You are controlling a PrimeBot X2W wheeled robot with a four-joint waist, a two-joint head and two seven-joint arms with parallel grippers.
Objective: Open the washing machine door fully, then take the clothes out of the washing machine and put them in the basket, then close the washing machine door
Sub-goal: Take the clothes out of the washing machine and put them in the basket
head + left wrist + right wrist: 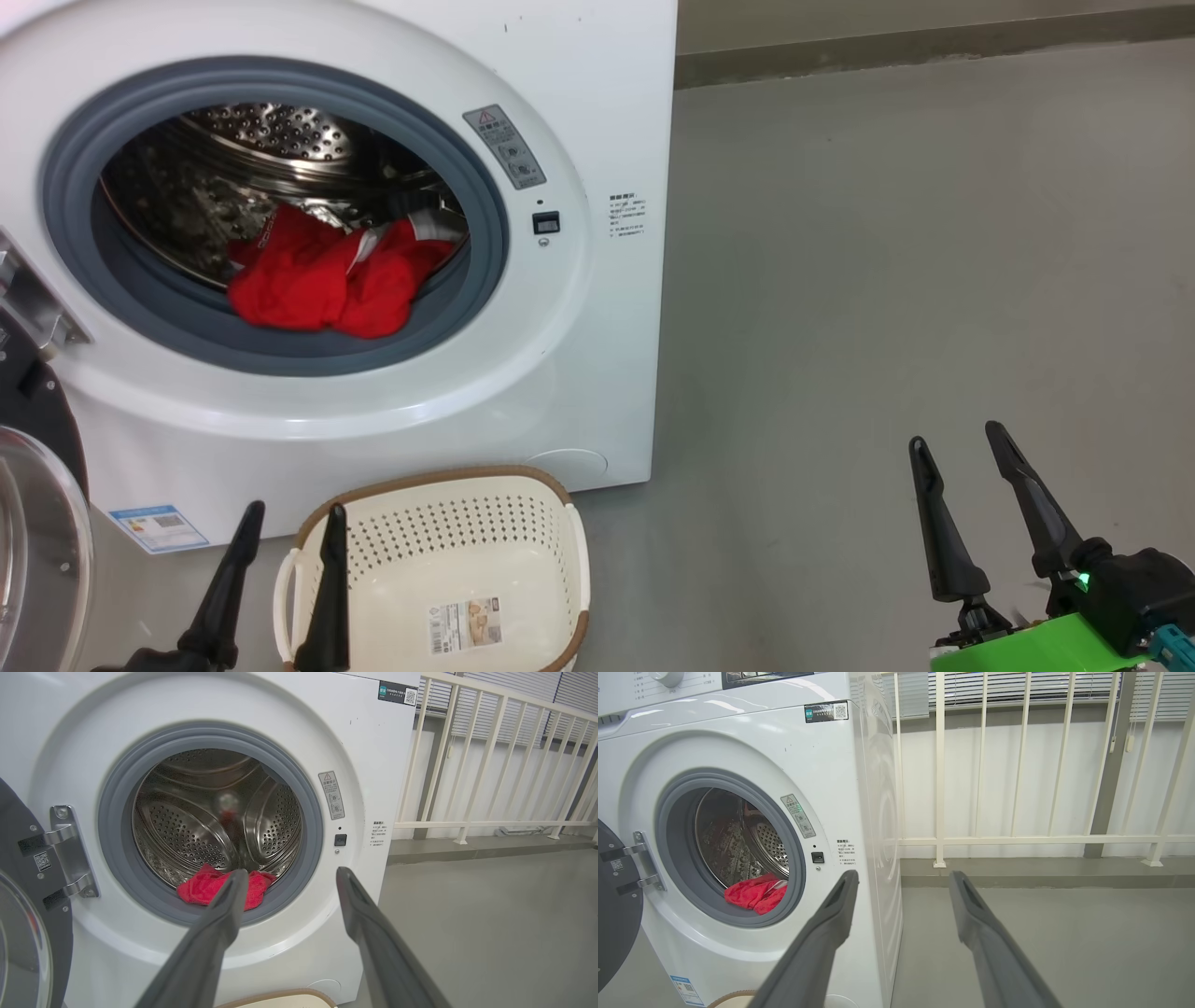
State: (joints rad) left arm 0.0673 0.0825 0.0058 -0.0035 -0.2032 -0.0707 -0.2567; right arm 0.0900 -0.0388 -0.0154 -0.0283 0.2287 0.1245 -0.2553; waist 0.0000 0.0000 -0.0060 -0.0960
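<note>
Washing machine door (42,420), far left: swung wide, black rim and glass bowl clear of the opening, so the drum (271,131) can be reached. Left pincer (293,523), low left: fingers spread, holding nothing, poised by the left edge of the basket (439,478), which stands empty on the floor (887,280) at the foot of the washing machine (579,140), apparently placed to receive the load; the clothes (317,280), a red heap, lie at the drum's front lip. Right pincer (957,439), low right: fingers parted, empty, well apart from the machine, likely kept out of the way.
</note>
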